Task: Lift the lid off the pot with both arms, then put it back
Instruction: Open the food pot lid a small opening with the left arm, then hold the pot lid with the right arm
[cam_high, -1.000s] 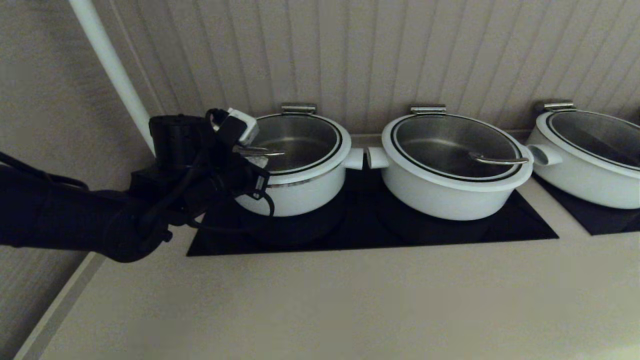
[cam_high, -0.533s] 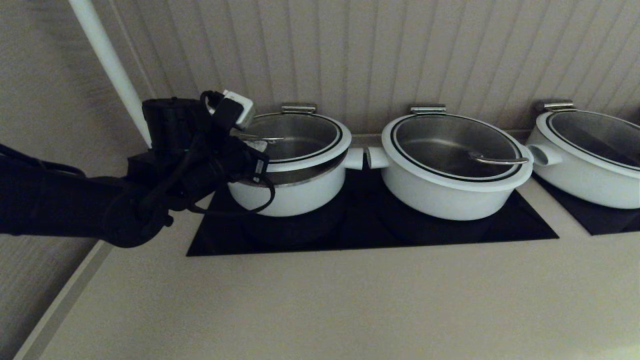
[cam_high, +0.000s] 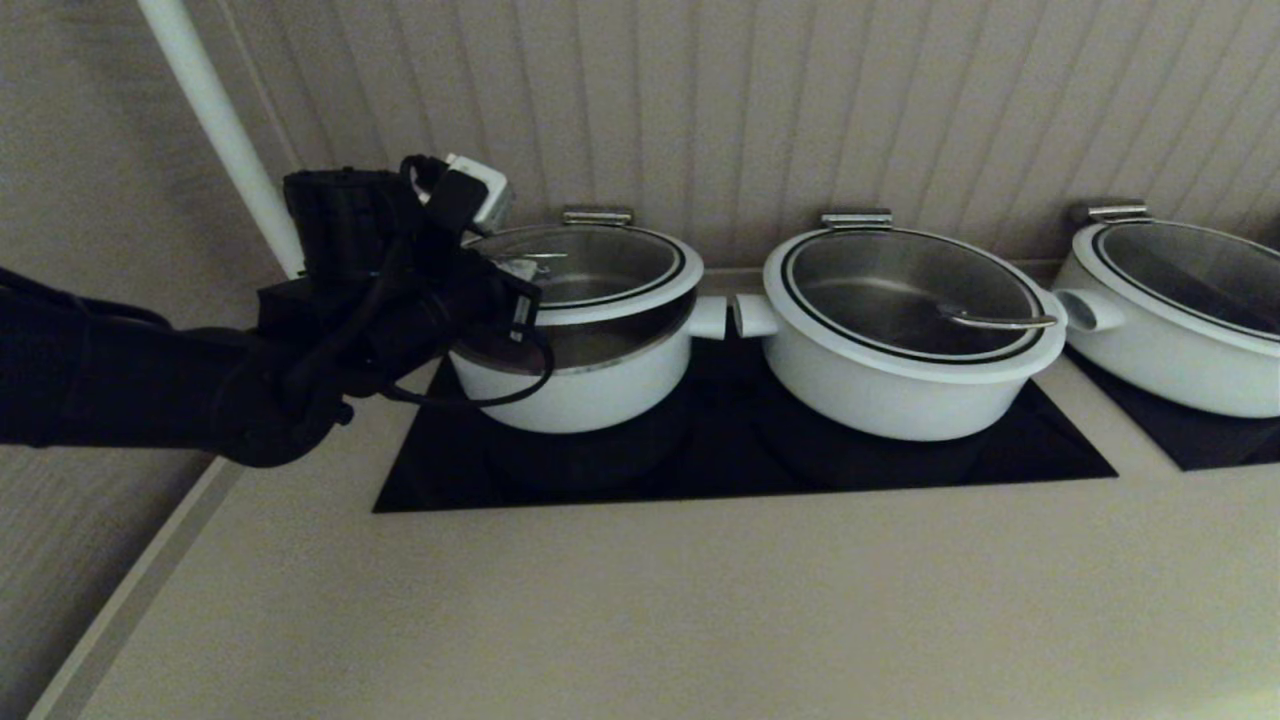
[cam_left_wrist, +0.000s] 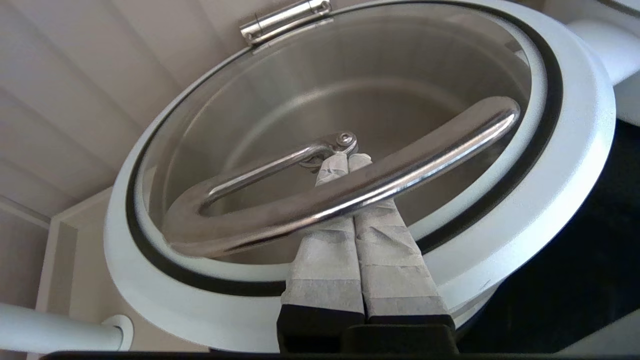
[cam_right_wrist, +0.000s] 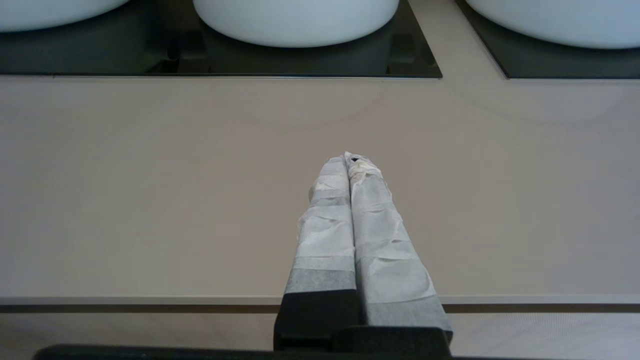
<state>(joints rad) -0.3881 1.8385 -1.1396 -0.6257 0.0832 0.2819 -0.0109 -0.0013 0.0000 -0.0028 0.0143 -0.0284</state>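
The lid (cam_high: 600, 262), clear glass with a white rim, is tilted up at its front-left side, with a dark gap above the pot (cam_high: 585, 385); its back edge stays by the steel hinge (cam_high: 597, 215). My left gripper (cam_high: 508, 272) is shut, its taped fingers pressed together and passed under the steel loop handle (cam_left_wrist: 350, 196), which rests across them. In the left wrist view the left gripper (cam_left_wrist: 345, 161) lies over the glass of the lid (cam_left_wrist: 575, 165). My right gripper (cam_right_wrist: 351, 161) is shut and empty above the bare counter, out of the head view.
Two wider white pots with lids stand at the middle (cam_high: 905, 335) and far right (cam_high: 1180, 310). A black cooktop (cam_high: 740, 465) lies under the pots. A white pipe (cam_high: 215, 130) runs up the back left. The beige counter (cam_high: 650, 620) stretches in front.
My left gripper has risen with the handle across it. The lid's front-left edge has lifted higher and the gap above the pot has widened.
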